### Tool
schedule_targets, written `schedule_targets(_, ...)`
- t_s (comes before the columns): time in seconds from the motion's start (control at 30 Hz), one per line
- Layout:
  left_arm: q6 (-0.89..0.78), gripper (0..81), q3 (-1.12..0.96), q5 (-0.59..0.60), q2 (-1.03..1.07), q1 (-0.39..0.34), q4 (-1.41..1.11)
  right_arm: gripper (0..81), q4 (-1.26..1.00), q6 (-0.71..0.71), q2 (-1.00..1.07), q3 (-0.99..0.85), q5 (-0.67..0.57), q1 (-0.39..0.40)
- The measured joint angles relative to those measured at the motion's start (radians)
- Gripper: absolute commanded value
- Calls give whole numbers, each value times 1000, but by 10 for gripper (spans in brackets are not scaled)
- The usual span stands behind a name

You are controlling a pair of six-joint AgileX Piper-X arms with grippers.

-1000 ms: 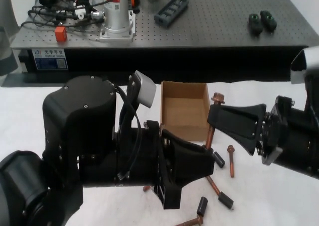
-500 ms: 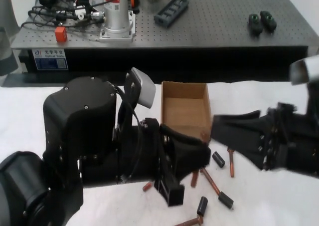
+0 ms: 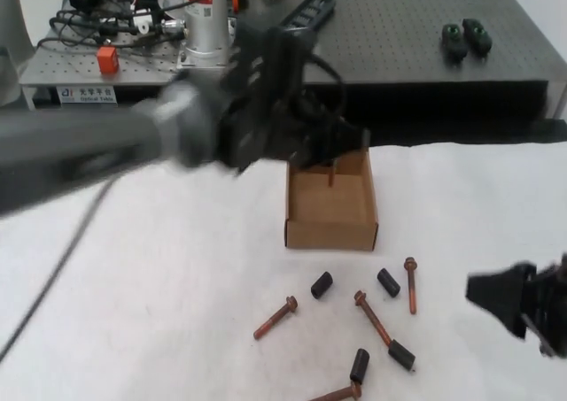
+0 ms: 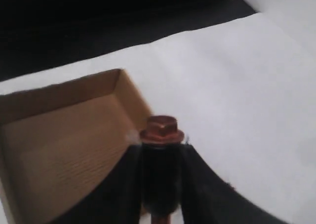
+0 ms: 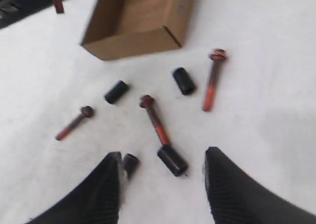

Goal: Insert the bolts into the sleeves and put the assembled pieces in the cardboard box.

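Left tool (image 4: 160, 155) clenched on sleeved bolt (image 4: 161, 129) above cardboard box (image 4: 64, 93); right tool (image 5: 163, 157) released, 4 o'clock from box, over loose bolts (image 5: 213, 78), sleeves (image 5: 183, 80).

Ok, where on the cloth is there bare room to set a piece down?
Widest bare patch: white cloth left of the cardboard box. A smaller one lies right of the box, beyond the right gripper. Crowded in front of the box: loose bolts and sleeves. The left gripper holds a bolt over the box.
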Motion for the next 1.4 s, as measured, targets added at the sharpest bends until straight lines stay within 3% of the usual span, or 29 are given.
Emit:
schedule_targets(0.23,74,7,-592,-66,387,0,454,380,184,-34,0,-55,187,0)
schedule_targets(0.37,84,6,-674,-82,441,4,551,337,227,-42,0,-77,222,0)
schedule_targets(0.47,83,83,-677,-85,442,5,568,337,305,-92,41,-121,290,0)
schedule_targets(0.6,83,263,-682,-88,438,8,570,337,290,-127,162,-175,325,9)
schedule_targets(0.7,83,331,-682,-88,428,8,583,337,271,-133,307,-253,355,65)
schedule_targets(0.93,135,264,-682,-200,273,10,730,337,233,-141,687,-458,395,183)
schedule_targets(1.2,166,247,-690,-324,146,11,864,337,220,-152,955,-638,395,216)
schedule_targets(1.4,166,247,-690,-350,132,11,935,337,236,-156,1047,-711,413,216)
